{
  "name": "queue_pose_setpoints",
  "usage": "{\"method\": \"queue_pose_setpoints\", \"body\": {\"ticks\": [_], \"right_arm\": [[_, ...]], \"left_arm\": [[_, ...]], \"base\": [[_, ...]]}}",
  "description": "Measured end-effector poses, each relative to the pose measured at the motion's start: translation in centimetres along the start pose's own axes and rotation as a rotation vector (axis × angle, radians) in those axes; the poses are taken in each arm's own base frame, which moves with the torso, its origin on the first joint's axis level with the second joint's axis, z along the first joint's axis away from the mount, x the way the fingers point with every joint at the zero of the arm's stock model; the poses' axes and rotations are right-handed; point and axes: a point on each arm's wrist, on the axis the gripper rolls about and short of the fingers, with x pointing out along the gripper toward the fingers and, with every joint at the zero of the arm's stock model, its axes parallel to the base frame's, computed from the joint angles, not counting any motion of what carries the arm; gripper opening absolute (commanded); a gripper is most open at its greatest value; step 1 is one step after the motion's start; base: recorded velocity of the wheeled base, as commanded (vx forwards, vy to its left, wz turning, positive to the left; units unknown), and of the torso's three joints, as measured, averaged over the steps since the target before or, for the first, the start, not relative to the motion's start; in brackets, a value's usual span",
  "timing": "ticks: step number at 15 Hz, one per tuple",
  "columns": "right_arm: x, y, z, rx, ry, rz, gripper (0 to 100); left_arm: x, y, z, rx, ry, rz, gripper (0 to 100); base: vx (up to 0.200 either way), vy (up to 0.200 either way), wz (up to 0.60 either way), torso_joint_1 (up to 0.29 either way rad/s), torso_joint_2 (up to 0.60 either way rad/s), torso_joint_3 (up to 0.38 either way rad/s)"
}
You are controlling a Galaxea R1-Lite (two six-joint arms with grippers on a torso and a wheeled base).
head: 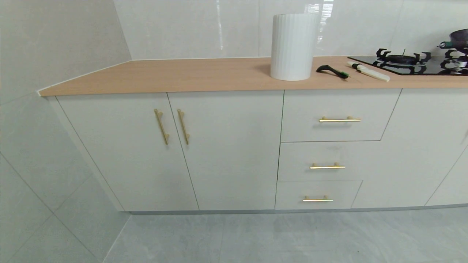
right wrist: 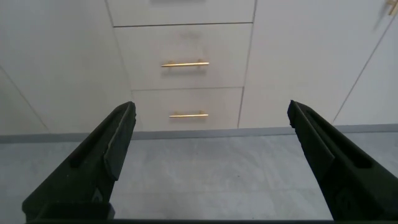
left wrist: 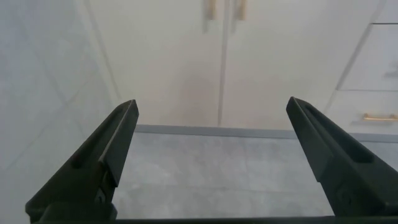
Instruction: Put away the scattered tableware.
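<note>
White knife (head: 368, 71) diagonal on countertop (head: 182, 75)

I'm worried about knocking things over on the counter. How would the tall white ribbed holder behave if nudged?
The white ribbed holder stands taller than it is wide, so a push near its rim would probably tip it; low down it may slide on the wooden counter. It looks like ceramic, so likely heavy and breakable.
</note>
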Motion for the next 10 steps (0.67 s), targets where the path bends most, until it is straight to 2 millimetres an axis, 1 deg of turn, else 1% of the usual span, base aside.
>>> {"method": "queue_pose_setpoints", "body": {"ticks": [8, 10], "right_arm": [[0.0, 0.0, -0.01, 0.0, 0.001, 0.001, 100], [0.0, 0.0, -0.01, 0.0, 0.001, 0.0, 100]], "left_arm": [[0.0, 0.0, 0.0, -0.014, 0.0, 0.001, 100], [0.0, 0.0, 0.0, -0.015, 0.0, -0.001, 100]], "base": [[0.0, 0.0, 0.0, 0.0, 0.0, 0.0], [0.2, 0.0, 0.0, -0.002, 0.0, 0.002]]}}
